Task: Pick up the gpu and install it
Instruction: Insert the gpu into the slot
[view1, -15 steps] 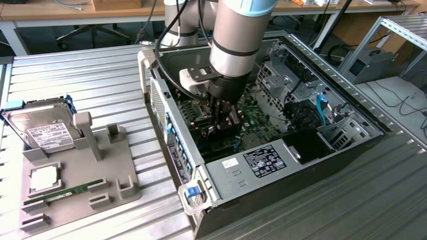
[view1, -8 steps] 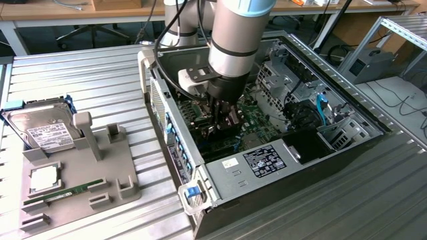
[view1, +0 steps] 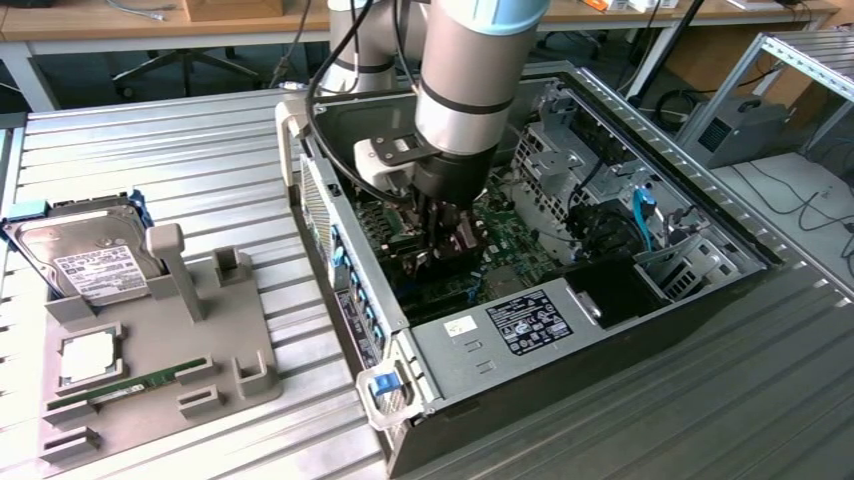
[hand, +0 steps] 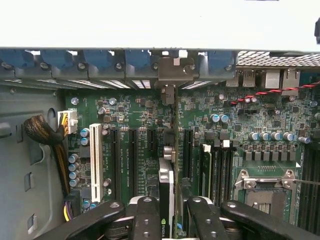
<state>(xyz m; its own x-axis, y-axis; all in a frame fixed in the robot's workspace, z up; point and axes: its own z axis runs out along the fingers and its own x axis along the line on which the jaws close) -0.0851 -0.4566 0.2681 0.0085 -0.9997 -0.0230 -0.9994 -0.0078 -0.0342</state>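
1. Exterior view: robot arm (view1: 461, 70) reaches down into the open PC case (view1: 534, 300), which lies on its side on the ribbed metal table (view1: 174, 160). Gripper (view1: 438, 235) sits low inside the case, right above the green motherboard (view1: 514, 235).
2. Wrist view: gripper (hand: 170, 210) has both black fingers (hand: 146, 217) pinched narrow on the gpu (hand: 166, 200). Card is held edge-on between them, so it reads as a thin vertical slab with a small green logo near the finger line.
3. Jaws are partly closed, pads pressing both faces of the card. No gap visible between pad and card.
4. The gpu stands upright over the motherboard (hand: 150, 130), lined up along the black expansion slots (hand: 134, 155). Can't tell whether its edge is already seated in a slot or just above one.
5. Its silver bracket (hand: 172, 72) end sits against the case's rear wall, among the row of blue slot clips (hand: 100, 60).
6. White slot (hand: 95, 155) lies well to one side of the card; CPU socket (hand: 262, 187) is on the other side, apart from it.
7. Exterior view's left: grey parts fixture (view1: 160, 340) on the table holds a hard drive (view1: 87, 255) with a white label, a CPU (view1: 87, 360) and a green memory stick (view1: 127, 385). All well apart from the gripper.
8. Power supply (view1: 514, 330) with its label sits at the near end of the case.
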